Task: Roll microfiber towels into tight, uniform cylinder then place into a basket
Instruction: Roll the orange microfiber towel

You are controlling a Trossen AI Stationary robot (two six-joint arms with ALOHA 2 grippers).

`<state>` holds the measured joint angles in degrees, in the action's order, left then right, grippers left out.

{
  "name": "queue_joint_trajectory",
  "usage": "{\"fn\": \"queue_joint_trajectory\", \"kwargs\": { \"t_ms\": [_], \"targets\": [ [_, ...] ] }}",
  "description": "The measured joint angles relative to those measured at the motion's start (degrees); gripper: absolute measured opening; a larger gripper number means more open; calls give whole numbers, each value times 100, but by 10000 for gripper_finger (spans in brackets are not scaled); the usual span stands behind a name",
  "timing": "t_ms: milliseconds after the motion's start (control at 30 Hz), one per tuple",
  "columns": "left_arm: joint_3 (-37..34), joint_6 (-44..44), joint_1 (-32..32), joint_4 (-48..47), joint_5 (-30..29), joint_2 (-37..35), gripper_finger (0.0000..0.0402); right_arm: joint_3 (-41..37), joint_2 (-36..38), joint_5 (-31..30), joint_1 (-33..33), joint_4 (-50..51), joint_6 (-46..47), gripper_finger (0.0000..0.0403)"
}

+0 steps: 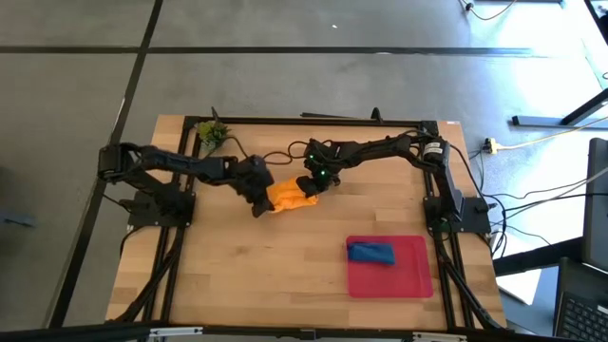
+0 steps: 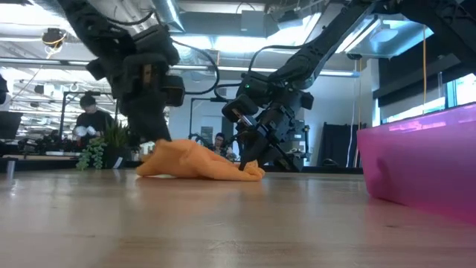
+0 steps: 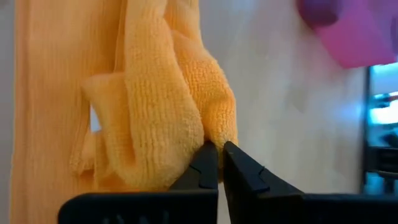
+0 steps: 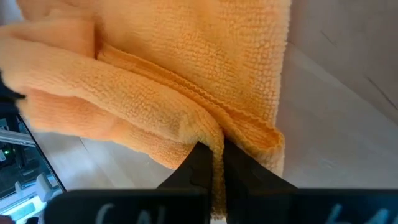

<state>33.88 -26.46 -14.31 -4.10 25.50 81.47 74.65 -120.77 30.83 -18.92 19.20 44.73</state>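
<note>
From above, I am pinching the crumpled bright orange microfiber towel [image 1: 291,198] mid-table, my left gripper [image 1: 260,202] and right gripper [image 1: 314,186] clamping opposite ends. At table height, it is resting on the wooden table [image 2: 223,223]. Both wrist views are showing fingers closed on cloth.

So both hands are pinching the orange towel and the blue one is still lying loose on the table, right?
Not quite. Both hands, left and right, do pinch the orange towel, but the blue towel already lies in the red basket, not on the table. The high view shows it.
</note>
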Motion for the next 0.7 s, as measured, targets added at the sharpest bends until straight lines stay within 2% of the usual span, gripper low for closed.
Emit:
{"fn": "queue_joint_trajectory", "kwargs": {
  "t_ms": [67,167,267,400,633,700],
  "targets": [
    [116,-196,-126,-325,352,0,0,0,2,2,0,-2,-2,14],
    [176,-422,-198,-747,495,0,0,0,0,4,0,-2,-5,14],
    [177,-560,-240,-1234,416,0,0,0,0,6,7,-42,-35,14],
    [182,-472,-229,-1486,-13,0,0,-2,-4,119,9,-38,-153,14],
    [176,-450,-229,-1514,-101,0,0,-15,-20,1714,-18,31,-166,14],
    [176,-443,-229,-1506,-242,-2,0,-15,-20,1926,-22,28,-145,14]
  ]
}}
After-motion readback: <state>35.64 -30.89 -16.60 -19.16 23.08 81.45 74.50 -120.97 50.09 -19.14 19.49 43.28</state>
